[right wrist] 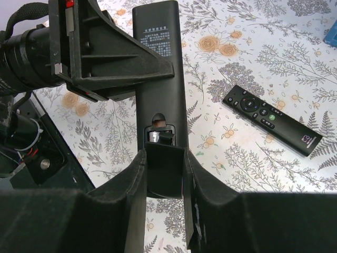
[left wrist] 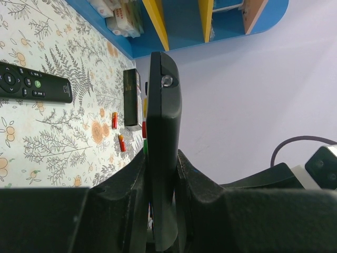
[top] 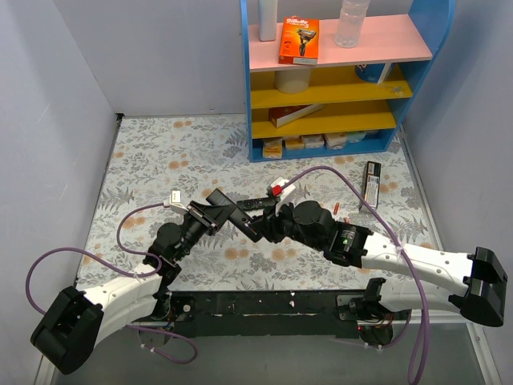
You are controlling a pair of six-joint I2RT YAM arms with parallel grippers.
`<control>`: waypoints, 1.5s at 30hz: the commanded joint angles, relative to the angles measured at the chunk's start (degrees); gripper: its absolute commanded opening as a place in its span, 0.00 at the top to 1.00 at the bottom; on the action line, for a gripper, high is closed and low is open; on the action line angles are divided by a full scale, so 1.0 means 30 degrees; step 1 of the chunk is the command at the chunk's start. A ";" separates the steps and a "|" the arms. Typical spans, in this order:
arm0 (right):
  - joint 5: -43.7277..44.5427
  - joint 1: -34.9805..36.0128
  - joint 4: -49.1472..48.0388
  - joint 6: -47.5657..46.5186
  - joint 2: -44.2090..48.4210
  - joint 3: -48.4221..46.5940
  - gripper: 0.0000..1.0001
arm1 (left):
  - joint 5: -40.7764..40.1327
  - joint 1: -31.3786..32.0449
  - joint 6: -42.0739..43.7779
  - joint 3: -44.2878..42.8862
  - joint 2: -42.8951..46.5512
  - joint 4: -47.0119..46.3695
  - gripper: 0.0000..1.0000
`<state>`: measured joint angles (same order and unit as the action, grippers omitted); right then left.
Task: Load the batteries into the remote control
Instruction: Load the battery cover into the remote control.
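The remote control (right wrist: pixel 158 79) hangs above the table, back side up, between both grippers. It shows edge-on in the left wrist view (left wrist: pixel 163 105). My left gripper (left wrist: pixel 162 158) is shut on its sides near the middle (top: pixel 227 210). My right gripper (right wrist: pixel 164 153) is shut on the small black cover piece (right wrist: pixel 164 168), which lies over the remote's near end. Above the cover the battery bay (right wrist: pixel 158 134) is partly open, with a metallic glint inside. Two red batteries (left wrist: pixel 114 120) (left wrist: pixel 121 143) lie on the table.
A slim black remote (right wrist: pixel 271 118) lies on the floral cloth, also in the left wrist view (left wrist: pixel 34 87). A black box with a silver edge (top: pixel 373 183) lies at the right. A blue shelf unit (top: pixel 329 120) stands at the back. Grey walls flank both sides.
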<state>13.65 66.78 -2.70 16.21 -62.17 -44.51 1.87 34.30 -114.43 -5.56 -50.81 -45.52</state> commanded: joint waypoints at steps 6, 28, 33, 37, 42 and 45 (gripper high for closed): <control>0.0051 0.0092 -0.2613 -0.0596 0.0948 0.0921 0.75 | -0.0096 -0.0038 -0.3868 -0.0724 0.0031 -0.0823 1.00; -0.0390 0.0092 -0.3465 -0.1007 0.1124 0.1389 0.76 | -0.0037 -0.0038 -0.3897 -0.0988 0.0060 -0.0765 1.00; -0.0419 0.0092 -0.3320 -0.1095 0.1154 0.1624 0.78 | -0.0008 -0.0038 -0.4043 -0.1017 0.0060 -0.0824 1.00; -0.0566 0.0093 -0.3435 -0.1300 0.1154 0.1771 0.78 | 0.0021 -0.0038 -0.4073 -0.1046 0.0060 -0.0824 1.00; -0.0770 0.0092 -0.3787 -0.1710 0.1212 0.2121 0.79 | 0.0139 -0.0038 -0.4073 -0.1075 0.0060 -0.0882 1.00; -0.1004 0.0092 -0.4051 -0.1945 0.1242 0.2239 0.79 | 0.0168 -0.0038 -0.4102 -0.1105 0.0089 -0.0882 1.00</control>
<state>11.44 66.85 -11.66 12.23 -59.44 -38.81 2.28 34.30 -114.39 -6.48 -51.22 -45.58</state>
